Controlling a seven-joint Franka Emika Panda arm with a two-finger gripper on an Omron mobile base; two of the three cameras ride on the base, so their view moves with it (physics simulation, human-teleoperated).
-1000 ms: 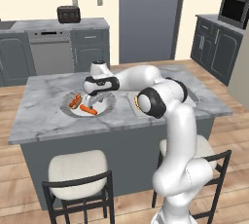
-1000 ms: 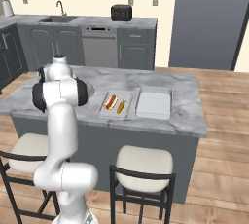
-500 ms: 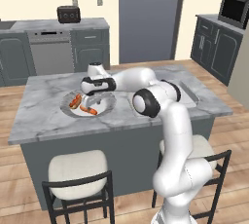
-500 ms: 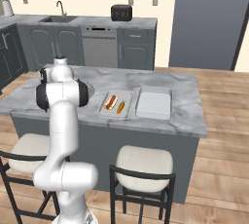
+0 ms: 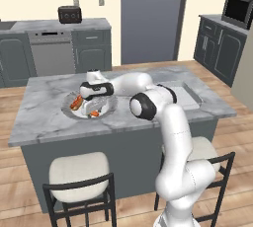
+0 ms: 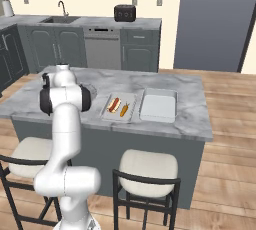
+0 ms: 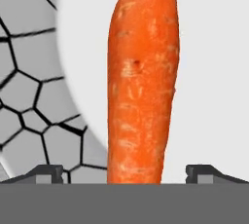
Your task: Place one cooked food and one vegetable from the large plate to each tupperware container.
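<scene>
Lower and further toward the plate than a second ago, the white arm's gripper (image 5: 92,106) now hangs close over the wide round plate with a grey ribbed rim (image 5: 69,110), its jaws spread fully apart and holding nothing. Nearest in the hand view, the two dark fingertips (image 7: 47,173) stand on either side of one bright orange carrot stick (image 7: 141,82), which lies lengthwise between them on the plate's white centre. To do this step well, I judge the hand should descend straight, keep the carrot centred between the tips, and close across its narrow width near the middle so it does not roll or tip. On the plate one hot dog in a tan bun (image 5: 75,103) also remains. Farther along the marble surface (image 6: 195,105) sit two pale rectangular tupperware trays: the nearer tray (image 6: 119,107) already holds one hot dog (image 6: 113,105) and one carrot (image 6: 124,109), while the farther tray (image 6: 159,106) is empty.
</scene>
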